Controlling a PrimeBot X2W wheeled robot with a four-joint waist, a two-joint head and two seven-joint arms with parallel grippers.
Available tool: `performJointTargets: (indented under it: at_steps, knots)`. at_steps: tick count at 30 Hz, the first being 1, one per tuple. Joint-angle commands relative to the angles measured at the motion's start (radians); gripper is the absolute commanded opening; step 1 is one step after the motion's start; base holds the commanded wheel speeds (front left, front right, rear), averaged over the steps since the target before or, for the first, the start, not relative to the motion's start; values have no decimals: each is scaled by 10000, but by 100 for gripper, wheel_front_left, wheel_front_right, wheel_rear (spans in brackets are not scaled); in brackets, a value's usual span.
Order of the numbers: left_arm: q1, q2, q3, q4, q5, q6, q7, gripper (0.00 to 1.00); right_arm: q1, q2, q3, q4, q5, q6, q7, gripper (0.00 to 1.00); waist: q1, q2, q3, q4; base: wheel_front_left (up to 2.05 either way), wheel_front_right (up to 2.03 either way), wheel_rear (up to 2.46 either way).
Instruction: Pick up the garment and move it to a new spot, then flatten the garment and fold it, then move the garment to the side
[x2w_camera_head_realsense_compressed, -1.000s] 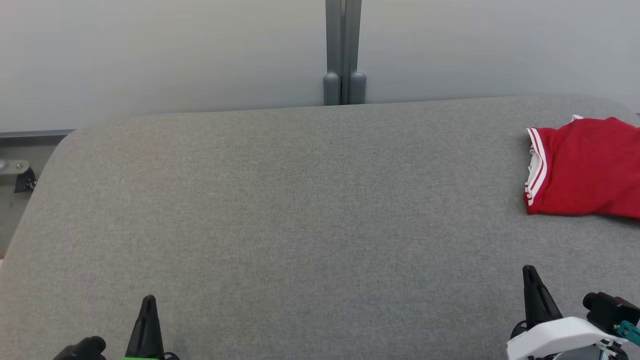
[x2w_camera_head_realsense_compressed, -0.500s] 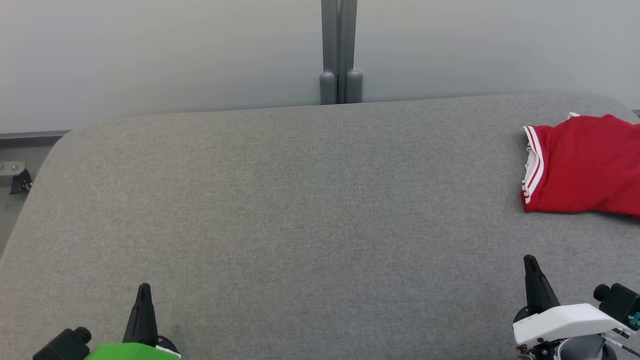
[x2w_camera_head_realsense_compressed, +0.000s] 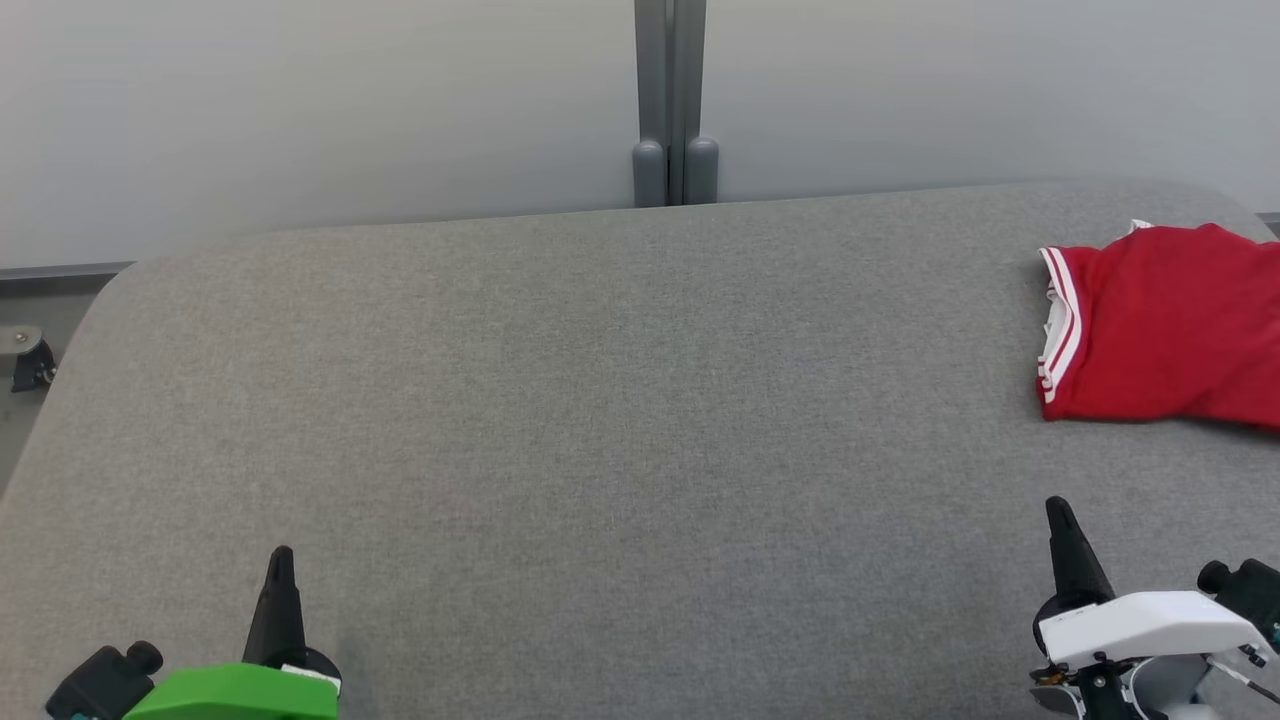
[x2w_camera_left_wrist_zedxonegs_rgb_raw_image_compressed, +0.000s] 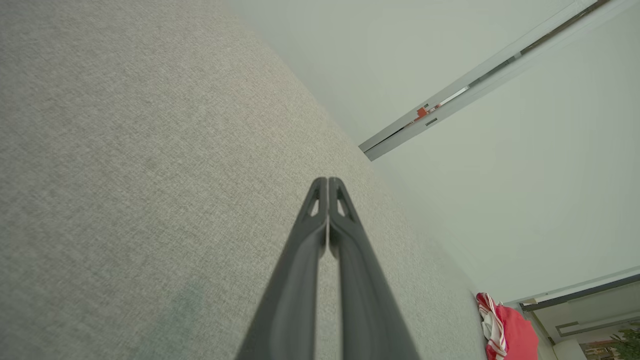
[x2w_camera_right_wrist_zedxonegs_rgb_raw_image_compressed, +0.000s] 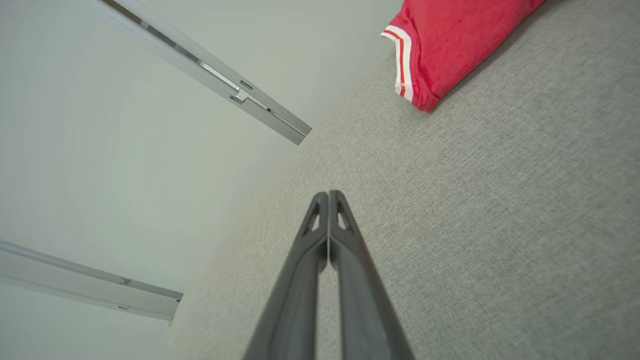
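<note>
Garment (x2w_camera_head_realsense_compressed: 1165, 325) of red cloth with white-striped trim is seen lying folded at the far right of the grey fabric-covered table (x2w_camera_head_realsense_compressed: 600, 400), cut off by the right edge of the head view and touched by neither gripper. The left gripper (x2w_camera_head_realsense_compressed: 280, 556) is held at the near left and the right gripper (x2w_camera_head_realsense_compressed: 1057, 508) at the near right, each with its two dark fingers pressed together on nothing and pointed toward the far side.
</note>
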Motion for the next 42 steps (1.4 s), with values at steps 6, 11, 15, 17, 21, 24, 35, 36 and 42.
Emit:
performJointTargets:
  at_steps: [6, 11, 15, 17, 21, 24, 35, 36, 42]
  knots:
    - [-438, 58, 114, -53, -1017, -60, 251, 0, -383, -62, -59, -122, 1082, -5, 264, 0, 0, 0, 19, -42, 0, 0, 0]
    - [-530, 61, 159, -40, -1534, -76, 388, 0, -467, -62, -74, -118, 1638, -6, 399, 0, 0, 0, 31, -68, 0, 0, 0]
    - [-614, 64, 192, -30, -1930, -90, 507, 0, -514, -65, -85, -115, 2080, -5, 512, 0, 0, 0, 41, -90, 0, 0, 0]
    - [-652, 66, 207, -24, -2156, -96, 556, 0, -553, -66, -92, -111, 2312, -5, 568, 0, 0, 0, 46, -102, 0, 0, 0]
    - [-726, 67, 236, -15, -2504, -108, 658, 0, -624, -67, -100, -109, 2704, -5, 665, 0, 0, 0, 55, -123, 0, 0, 0]
    - [-778, 69, 254, -8, -2804, -119, 736, 0, -659, -69, -110, -107, 3017, -5, 747, 0, 0, 0, 63, -139, 0, 0, 0]
    - [-968, 75, 328, 18, -3767, -135, 1004, 0, -813, -72, -136, -96, 4067, -6, 1006, 0, 0, 0, 90, -200, 0, 0, 0]
    - [-981, 76, 335, 18, -3850, -131, 1031, 0, -824, -72, -138, -95, 4151, -7, 1033, 0, 0, 0, 92, -205, 0, 0, 0]
    - [-1068, 78, 377, 31, -4324, -145, 1161, 0, -877, -73, -153, -90, 4673, -7, 1171, 0, 0, 0, 107, -237, 0, 0, 0]
